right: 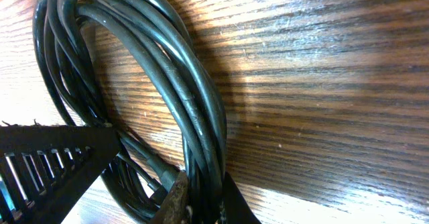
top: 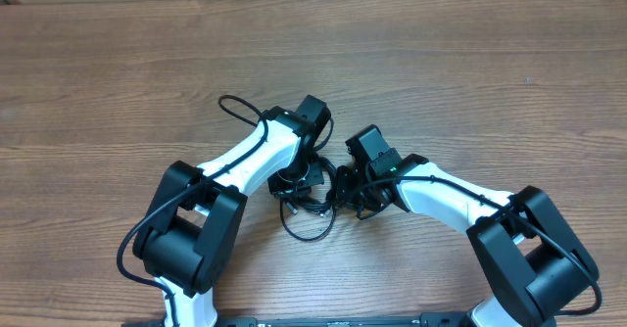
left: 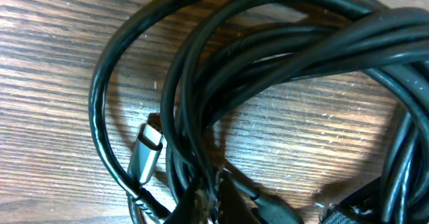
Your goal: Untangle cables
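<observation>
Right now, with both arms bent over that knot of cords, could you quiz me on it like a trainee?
1. The left gripper and right gripper meet at the thin black cables. How many grip them? A) none B) one C) both
2. True or false: the cables lie in straight, separate lines.
3. Fill in: beneath the silver-tipped plug is a brown ___ table.
Key: 1 C; 2 false; 3 wooden.
</observation>
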Robot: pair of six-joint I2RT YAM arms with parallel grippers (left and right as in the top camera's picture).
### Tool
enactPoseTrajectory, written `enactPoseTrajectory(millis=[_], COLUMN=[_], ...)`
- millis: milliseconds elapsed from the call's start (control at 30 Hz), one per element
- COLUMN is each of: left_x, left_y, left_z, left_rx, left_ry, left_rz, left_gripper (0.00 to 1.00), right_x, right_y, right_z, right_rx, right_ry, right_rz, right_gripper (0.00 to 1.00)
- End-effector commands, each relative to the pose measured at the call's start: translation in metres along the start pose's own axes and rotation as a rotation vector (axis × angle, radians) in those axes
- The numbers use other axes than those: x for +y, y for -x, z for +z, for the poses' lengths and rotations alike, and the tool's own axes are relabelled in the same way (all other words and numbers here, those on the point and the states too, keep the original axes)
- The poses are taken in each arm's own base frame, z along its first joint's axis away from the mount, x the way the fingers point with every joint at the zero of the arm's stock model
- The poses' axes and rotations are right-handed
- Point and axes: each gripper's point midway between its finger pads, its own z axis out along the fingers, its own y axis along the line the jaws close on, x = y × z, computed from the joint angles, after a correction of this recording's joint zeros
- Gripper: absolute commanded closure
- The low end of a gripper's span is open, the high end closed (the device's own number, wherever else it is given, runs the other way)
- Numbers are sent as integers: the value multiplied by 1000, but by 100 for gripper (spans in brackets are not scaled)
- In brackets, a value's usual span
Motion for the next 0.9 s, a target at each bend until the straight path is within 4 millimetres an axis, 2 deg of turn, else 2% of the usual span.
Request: enactPoseTrajectory(millis=[0, 400, 567, 700, 867], left_x=[5, 2, -6, -24, -29], left_y=[-2, 1, 2, 6, 15], left_z=[11, 11, 10, -6, -23], left_rx=[7, -4, 1, 76, 130], left_ry=[20, 6, -36, -221, -396], left_rz=[-7, -5, 43, 109, 108], left_gripper=[96, 96, 96, 96, 96], right_x=[-5, -5, -5, -5, -5], right_y=[0, 0, 0, 0, 0], right_z=[3, 3, 3, 3, 3], right_rx=[-2, -2, -2, -2, -2], right_ry=[-15, -15, -15, -15, -15], right_rz=[1, 1, 0, 0, -3], right_gripper=[95, 95, 95, 95, 95])
